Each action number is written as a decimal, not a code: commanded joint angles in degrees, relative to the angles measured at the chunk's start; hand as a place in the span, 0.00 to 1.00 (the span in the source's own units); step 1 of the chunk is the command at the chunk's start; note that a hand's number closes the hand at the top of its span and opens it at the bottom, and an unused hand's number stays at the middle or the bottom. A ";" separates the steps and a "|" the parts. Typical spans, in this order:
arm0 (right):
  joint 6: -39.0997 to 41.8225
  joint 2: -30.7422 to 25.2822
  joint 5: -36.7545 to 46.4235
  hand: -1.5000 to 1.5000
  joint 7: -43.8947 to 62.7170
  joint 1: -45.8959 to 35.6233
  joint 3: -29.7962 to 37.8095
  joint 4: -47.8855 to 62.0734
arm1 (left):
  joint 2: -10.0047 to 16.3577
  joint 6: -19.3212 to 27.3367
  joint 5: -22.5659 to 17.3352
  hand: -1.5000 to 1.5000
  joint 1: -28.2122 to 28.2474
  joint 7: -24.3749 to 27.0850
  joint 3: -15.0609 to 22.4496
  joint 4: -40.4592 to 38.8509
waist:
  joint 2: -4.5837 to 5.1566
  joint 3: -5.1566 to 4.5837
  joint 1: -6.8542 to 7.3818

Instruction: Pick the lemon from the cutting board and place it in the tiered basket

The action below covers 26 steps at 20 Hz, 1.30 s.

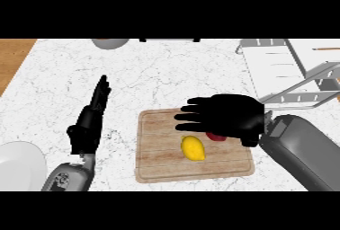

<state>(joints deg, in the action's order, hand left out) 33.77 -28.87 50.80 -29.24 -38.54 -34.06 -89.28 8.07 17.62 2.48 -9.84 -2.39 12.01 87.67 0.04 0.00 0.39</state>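
Lemon (192, 147) — lies free at the centre of the cutting board (159, 155), lower middle of frame; right hand (229, 116) just up-frame of it, fingers spread, grasping nothing; left hand (88, 122) straight-fingered at left — tiered basket (279, 67) upper right.

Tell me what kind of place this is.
Probably a kitchen: a wooden cutting board with a lemon on it lies on a white marbled counter, and a white tiered basket stands at the far right.
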 commanded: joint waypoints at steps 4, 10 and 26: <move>0.24 -3.31 1.88 0.00 -10.39 0.50 2.47 5.40 | -1.08 0.02 1.02 0.50 0.44 0.66 -1.36 -0.35 | 0.01 0.00 -0.24; 2.05 2.73 3.84 0.00 -8.15 0.19 0.13 6.23 | 0.46 -3.38 -0.12 0.50 2.46 1.59 -2.82 0.86 | -0.07 -0.02 -0.16; -1.43 9.38 10.95 0.00 -5.17 5.44 -5.15 9.79 | -3.19 -2.19 4.07 0.50 1.59 -0.69 -2.12 1.79 | -0.04 0.00 -0.24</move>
<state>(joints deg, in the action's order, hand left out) 31.02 -21.12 59.16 -32.80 -35.46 -37.11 -80.05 5.68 15.12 5.64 -7.57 -2.82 9.89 89.77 -0.03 -0.01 0.24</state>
